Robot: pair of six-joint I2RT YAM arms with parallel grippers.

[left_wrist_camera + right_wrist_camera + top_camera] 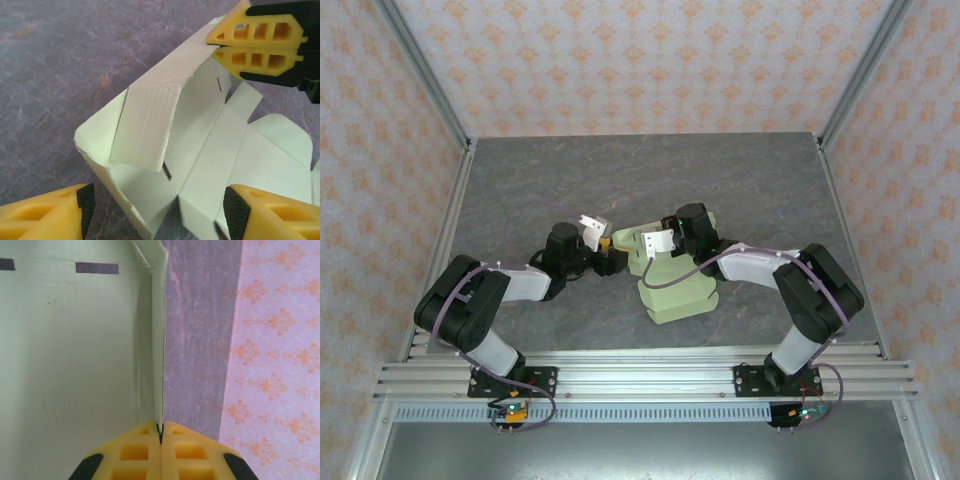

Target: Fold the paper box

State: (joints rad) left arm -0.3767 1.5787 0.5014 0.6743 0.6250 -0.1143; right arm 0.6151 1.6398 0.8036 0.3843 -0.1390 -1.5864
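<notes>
The paper box [680, 295] is pale green card, partly folded, in the middle of the grey table. In the left wrist view the paper box [150, 110] has raised walls, one flap bent inward over them, and flat panels beyond. My right gripper [645, 245] is shut on the top edge of one upright wall; its yellow fingers [260, 32] pinch that edge. The right wrist view shows the right gripper [160, 427] clamped on the thin wall of the box [75, 365]. My left gripper [160, 205] is open, its pads either side of the box's near corner, left of the box [610, 243].
The grey mottled table [570, 180] stretches behind and to both sides of the box. An aluminium rail [640, 375] runs along the near edge with both arm bases on it. Patterned walls and metal frame posts [420, 70] enclose the table.
</notes>
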